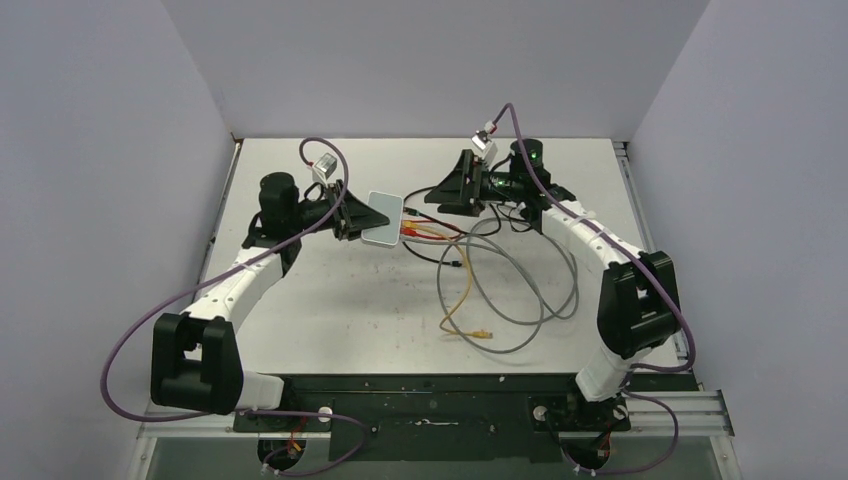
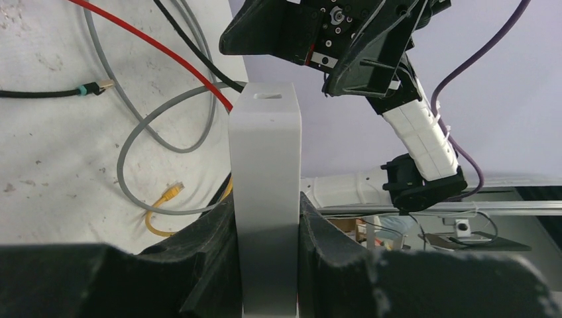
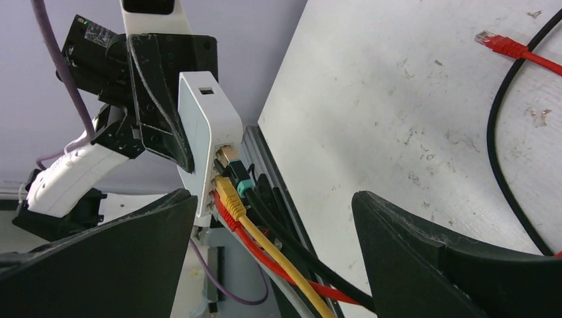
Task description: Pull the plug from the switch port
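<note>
The left gripper (image 1: 348,218) is clamping the switch box (image 1: 385,218) by its flat faces, holding it clear of the tabletop (image 1: 330,300). The port edge (image 3: 222,165) is facing the right gripper (image 1: 450,190), whose jaws are standing wide with nothing between them. The plugs (image 3: 227,192) are sitting in a row there, cables (image 3: 285,265) trailing toward the right arm, which is lying nearer; judged pull direction is running along the cables, away from the box
</note>
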Available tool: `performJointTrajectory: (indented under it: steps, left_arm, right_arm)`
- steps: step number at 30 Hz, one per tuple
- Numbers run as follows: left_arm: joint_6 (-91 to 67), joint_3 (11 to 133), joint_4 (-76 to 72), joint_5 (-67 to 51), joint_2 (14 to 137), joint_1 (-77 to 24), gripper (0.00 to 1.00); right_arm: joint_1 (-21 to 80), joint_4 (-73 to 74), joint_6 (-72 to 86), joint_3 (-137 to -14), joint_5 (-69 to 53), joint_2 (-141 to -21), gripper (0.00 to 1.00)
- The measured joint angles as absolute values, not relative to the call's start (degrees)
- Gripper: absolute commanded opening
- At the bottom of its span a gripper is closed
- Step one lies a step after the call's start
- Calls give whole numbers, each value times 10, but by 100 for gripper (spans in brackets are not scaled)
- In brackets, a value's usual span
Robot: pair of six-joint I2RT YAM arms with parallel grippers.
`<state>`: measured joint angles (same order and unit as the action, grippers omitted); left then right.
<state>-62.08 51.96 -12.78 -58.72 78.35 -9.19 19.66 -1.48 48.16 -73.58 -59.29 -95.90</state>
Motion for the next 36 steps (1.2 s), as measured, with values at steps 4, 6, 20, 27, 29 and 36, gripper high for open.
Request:
performJointTrajectory:
  steps: [4,6,20,27,29,36]
  left_arm:
    - [-675,500,-147,-587,788,-93,0]
    - [-699,493,-152,-587,788,-93,0]
    - [-728,488,-147,-583,788,-93,0]
    - [-728,488,-147,-583,788,-93,0]
    - [-728,488,-147,-583,788,-93,0]
    - [-728,488,-147,-583,788,-93,0]
  right_arm:
    - [208,-25,499,-747,-612,-987,92]
    - [213,-30,506,-749,-619,-998,92]
    - [247,-81,605,-758,-648,-1020,89]
    - [252,-130,657,-757,-657,-1021,73]
    - [252,-151,673,-757,-661,-1023,65]
    - [252,-178,701,-745,-665,-1052,64]
